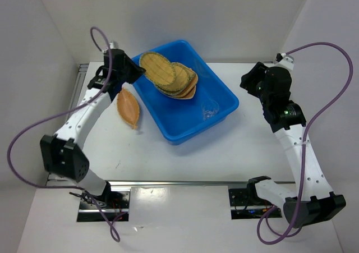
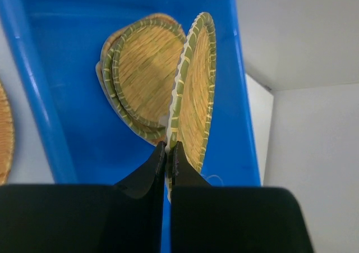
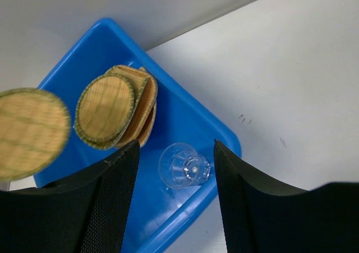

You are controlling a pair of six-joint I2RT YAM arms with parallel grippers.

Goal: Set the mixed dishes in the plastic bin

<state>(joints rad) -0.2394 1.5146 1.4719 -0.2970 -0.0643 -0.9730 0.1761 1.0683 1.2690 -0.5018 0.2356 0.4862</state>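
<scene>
- Pincer of left arm (image 2: pixel 168 147) is clamping round tray (image 2: pixel 193 90) over plastic bin (image 2: pixel 33 96);
- pincer of right arm (image 3: pixel 175 145) is hanging wide, empty, above clear cup (image 3: pixel 184 166) inside it;
- leaf-shaped tray (image 1: pixel 128 108) is lying on desk (image 1: pixel 185 157).

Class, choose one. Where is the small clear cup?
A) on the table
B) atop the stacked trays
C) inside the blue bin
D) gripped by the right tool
C: the clear cup rests on the floor of the blue bin, beside the stacked trays.
</scene>
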